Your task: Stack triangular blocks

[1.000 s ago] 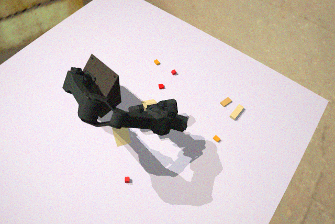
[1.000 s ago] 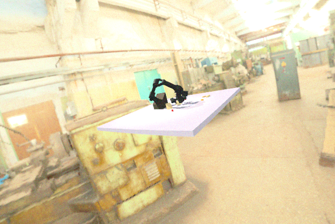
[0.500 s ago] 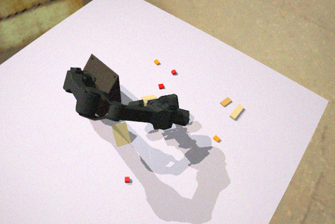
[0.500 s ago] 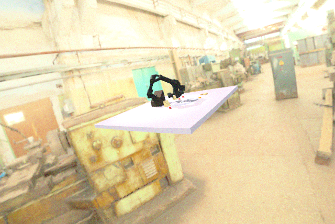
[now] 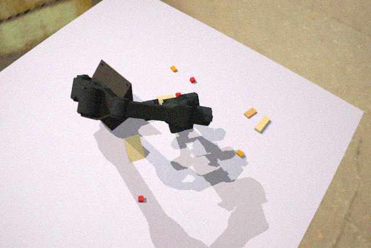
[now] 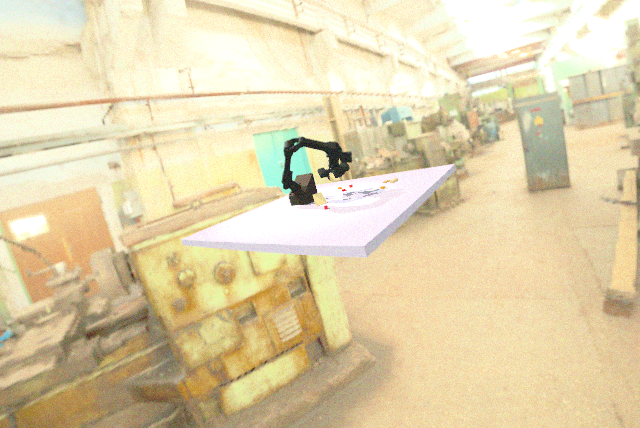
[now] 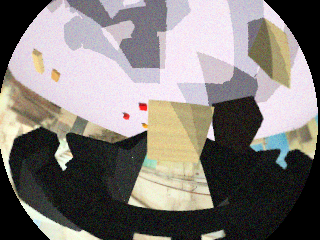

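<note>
My gripper [image 7: 174, 135] is shut on a pale wooden triangular block [image 5: 165, 98] [image 7: 172, 132]. It holds that block raised above the table, between the two black fingers in the wrist view. In the top view the arm hides part of the held block and the fingertips. The other triangular block [image 5: 134, 148] [image 6: 320, 199] [image 7: 272, 52] rests on the table near the arm's base, apart from the gripper, and shows at the upper right of the wrist view.
Red cubes [image 5: 192, 80] [image 5: 178, 94] [image 5: 140, 199] and small orange blocks [image 5: 173, 68] [image 5: 239, 153] lie scattered on the white table [image 5: 90, 209] [image 6: 268, 234]. A tan flat block [image 5: 250, 112] and a pale long block [image 5: 262, 124] lie toward the right edge. The arm's base [image 5: 111, 80] stands beyond the lower block.
</note>
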Tool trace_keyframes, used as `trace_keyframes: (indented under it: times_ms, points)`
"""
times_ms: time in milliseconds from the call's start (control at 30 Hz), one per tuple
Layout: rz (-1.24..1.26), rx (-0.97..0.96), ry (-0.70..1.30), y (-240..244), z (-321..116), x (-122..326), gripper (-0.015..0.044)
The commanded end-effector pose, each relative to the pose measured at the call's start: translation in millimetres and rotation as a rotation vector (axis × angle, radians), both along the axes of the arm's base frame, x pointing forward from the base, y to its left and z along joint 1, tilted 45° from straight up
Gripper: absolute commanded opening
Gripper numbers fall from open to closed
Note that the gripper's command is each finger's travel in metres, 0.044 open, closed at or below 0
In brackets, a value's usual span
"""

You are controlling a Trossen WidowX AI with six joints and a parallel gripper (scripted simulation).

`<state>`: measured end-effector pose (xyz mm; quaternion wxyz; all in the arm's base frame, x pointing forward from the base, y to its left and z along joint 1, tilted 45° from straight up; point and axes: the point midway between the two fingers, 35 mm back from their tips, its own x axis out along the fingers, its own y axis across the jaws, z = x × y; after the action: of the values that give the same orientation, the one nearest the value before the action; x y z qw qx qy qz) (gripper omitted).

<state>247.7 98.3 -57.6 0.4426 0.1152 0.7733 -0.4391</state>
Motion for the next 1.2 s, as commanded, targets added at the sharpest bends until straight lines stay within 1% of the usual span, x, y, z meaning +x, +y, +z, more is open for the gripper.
trace_keyframes:
  times_ms: [0,567,1167]
  points:
    - [0.005,0.002,0.001,0.0,0.0,-0.1,0.0]
    - [0.52,0.217,0.096,2.3,-3.1,-6.0,0.0]
    - [1.077,0.429,0.273,4.4,-5.3,-10.6,0.0]
